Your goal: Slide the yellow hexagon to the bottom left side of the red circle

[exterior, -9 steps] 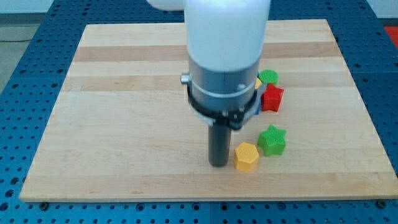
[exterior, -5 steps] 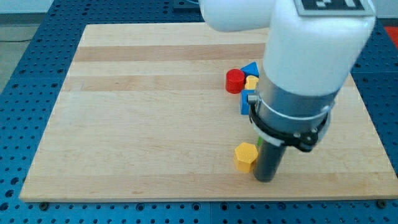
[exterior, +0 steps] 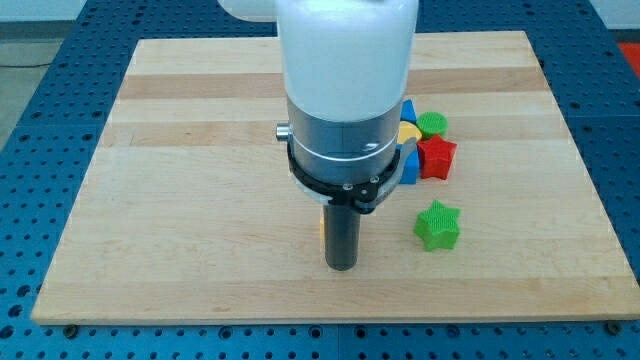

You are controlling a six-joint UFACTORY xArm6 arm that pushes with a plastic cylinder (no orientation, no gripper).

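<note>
My tip [exterior: 342,266] rests on the wooden board [exterior: 180,200] near its bottom middle. Only a thin yellow-orange sliver of the yellow hexagon [exterior: 323,222] shows, at the rod's left edge just above the tip; the rod hides the rest. The red circle does not show; the arm's white and grey body covers the spot where it stood.
A green star [exterior: 437,224] lies to the right of the rod. Further up on the right is a cluster: a red block [exterior: 437,157], a green round block [exterior: 432,124], a blue triangle [exterior: 407,108], a yellow block [exterior: 408,130] and a blue block [exterior: 409,166].
The arm swung from the right of the yellow hexagon to the view's left. The hexagon moved left and slightly up, now behind the rod. The arm now covers the red circle.
</note>
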